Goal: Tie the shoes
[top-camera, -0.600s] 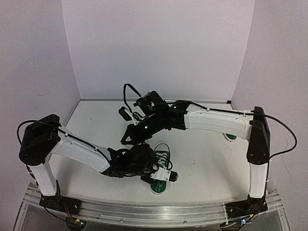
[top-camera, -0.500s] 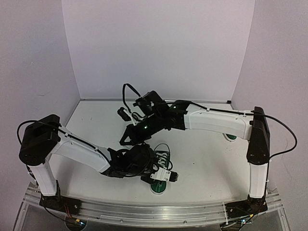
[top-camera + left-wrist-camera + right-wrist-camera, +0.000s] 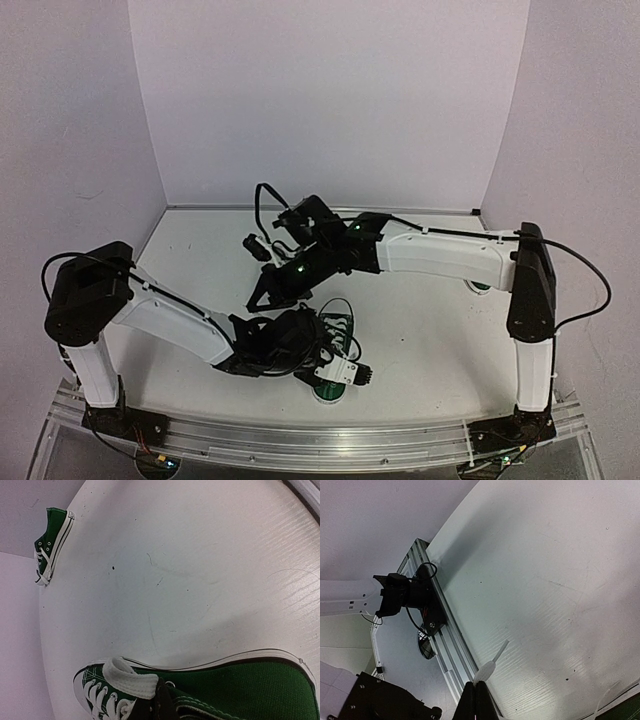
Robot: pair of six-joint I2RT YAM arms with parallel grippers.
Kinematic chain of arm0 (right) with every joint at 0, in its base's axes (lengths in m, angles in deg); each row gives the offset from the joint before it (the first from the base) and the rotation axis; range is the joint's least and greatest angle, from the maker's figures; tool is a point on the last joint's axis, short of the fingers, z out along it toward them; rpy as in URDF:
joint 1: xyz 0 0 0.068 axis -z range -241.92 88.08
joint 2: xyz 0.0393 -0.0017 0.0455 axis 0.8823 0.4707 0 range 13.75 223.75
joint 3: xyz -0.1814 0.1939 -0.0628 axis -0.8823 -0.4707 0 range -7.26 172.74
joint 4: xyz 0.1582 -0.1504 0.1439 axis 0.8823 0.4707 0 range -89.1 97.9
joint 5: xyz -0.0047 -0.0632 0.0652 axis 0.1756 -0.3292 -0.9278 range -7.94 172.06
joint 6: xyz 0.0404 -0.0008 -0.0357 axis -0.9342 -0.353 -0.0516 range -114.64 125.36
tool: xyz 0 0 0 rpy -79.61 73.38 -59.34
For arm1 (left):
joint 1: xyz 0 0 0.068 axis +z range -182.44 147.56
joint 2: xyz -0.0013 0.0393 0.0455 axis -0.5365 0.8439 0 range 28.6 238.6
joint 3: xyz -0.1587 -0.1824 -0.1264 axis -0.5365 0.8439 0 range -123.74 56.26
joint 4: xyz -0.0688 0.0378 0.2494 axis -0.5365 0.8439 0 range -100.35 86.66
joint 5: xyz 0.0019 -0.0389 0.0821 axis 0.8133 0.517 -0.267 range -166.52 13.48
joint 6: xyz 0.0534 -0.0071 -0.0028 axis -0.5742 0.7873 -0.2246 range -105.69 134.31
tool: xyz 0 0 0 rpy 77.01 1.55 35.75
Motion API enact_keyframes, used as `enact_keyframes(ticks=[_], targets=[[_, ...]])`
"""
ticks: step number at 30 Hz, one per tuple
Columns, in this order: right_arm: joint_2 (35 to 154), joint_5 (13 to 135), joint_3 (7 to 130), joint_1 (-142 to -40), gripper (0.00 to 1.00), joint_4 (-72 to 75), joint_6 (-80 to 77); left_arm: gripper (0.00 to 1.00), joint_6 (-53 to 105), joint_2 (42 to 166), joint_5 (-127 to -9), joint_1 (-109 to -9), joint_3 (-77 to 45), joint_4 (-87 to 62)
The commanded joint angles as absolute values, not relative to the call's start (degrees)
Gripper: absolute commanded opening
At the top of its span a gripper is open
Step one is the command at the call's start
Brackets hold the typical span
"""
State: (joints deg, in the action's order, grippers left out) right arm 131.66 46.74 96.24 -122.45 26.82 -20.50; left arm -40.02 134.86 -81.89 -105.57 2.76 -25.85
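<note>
Left claw (image 3: 156,706), black tips shut, pinches a flat white lace loop (image 3: 129,676) directly over the near shoe (image 3: 240,686), which sits at the near middle of the bench (image 3: 200,580). In the left wrist view the shoe's toe points left and its heel right, and the claw meets it at the lacing.

Right claw (image 3: 475,700) is also closed and grips the lace end (image 3: 487,670), whose thin stiff tip pokes out past the fingers. From above, this claw (image 3: 265,295) hangs just far and left of the same shoe (image 3: 338,318). In the right wrist view only a sliver of green shows at the lower right corner.

The second shoe (image 3: 50,545) lies well apart from both claws, by the bench's far right edge against the lilac wall (image 3: 20,630).

Both shoes are green canvas with white stitching, small eyelets and woven white laces. Each has a white rubber sole edge lined with a dark stripe, and the near one shows a rounded white toe cap. The bench is a white ribbed sheet with faint scratches and dark specks. A grooved aluminium rail (image 3: 440,625) runs along its near edge.
</note>
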Motion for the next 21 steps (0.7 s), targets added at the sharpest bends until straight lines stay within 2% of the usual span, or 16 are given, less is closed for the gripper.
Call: enact_keyframes(ticks=[1,10,16,17,19,21], targets=[[132.28,44.10,97.50,-122.76,0.00,27.18,-22.08,0.00,-41.17,136.16,-82.05,-106.41,1.99,-25.32],[130.78,44.38,98.57,-122.77,0.43,27.12,-22.06,0.00,-41.01,136.48,-82.01,-106.52,2.02,-25.28],[127.26,46.44,99.70,-120.45,0.63,27.09,-21.52,0.00,-40.68,135.85,-81.43,-106.52,2.20,-25.19],[126.53,46.46,99.71,-119.71,0.69,27.05,-21.50,0.00,-40.61,135.80,-81.28,-106.50,2.20,-25.20],[125.23,46.26,99.80,-118.88,0.88,27.03,-21.19,0.00,-40.50,135.91,-81.30,-106.46,2.26,-25.20],[124.78,45.47,100.14,-118.70,0.96,27.09,-21.10,0.00,-40.39,135.92,-81.35,-106.48,2.29,-25.32]])
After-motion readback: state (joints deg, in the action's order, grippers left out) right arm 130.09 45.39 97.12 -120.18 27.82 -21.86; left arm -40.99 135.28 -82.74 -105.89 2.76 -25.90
